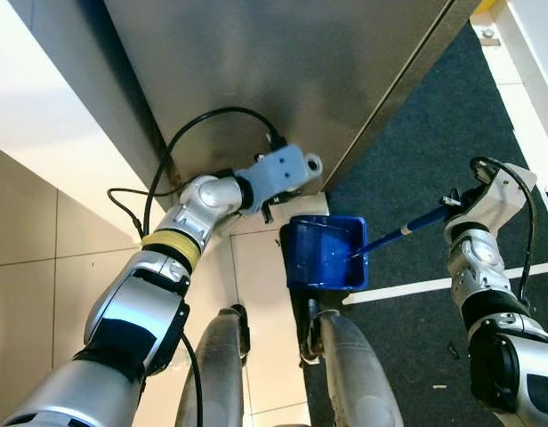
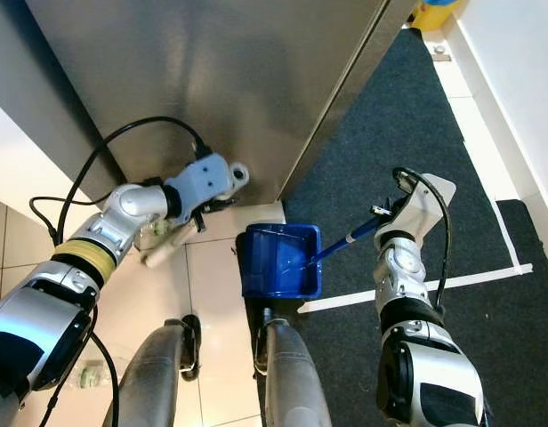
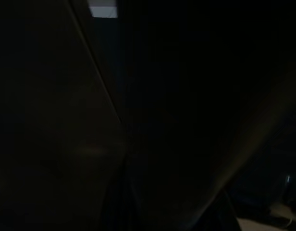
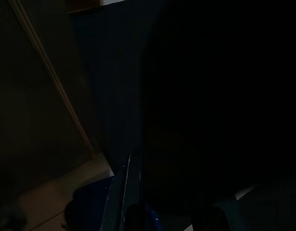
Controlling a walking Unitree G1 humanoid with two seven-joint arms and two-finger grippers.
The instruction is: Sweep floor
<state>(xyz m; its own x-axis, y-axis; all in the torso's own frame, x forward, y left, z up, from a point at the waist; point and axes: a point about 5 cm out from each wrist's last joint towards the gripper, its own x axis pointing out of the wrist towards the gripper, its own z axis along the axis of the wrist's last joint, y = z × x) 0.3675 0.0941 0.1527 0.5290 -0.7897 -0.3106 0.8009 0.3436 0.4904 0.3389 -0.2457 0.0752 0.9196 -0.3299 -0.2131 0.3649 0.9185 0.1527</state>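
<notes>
Pale tile floor (image 1: 25, 222) meeting dark carpet (image 1: 416, 133) under a steel cabinet (image 1: 256, 62), blue dustpan (image 1: 326, 253) by the robot's feet, its handle (image 1: 400, 233) angling up-right into the right gripper (image 1: 452, 203), left gripper (image 1: 272, 206) low at the cabinet base, can't tell either jaws' state

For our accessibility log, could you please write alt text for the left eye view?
From above, the right gripper holds the blue handle of a blue dustpan standing on the floor before the robot's legs. The left gripper reaches to the foot of a steel cabinet, where pale tile meets dark carpet.
</notes>
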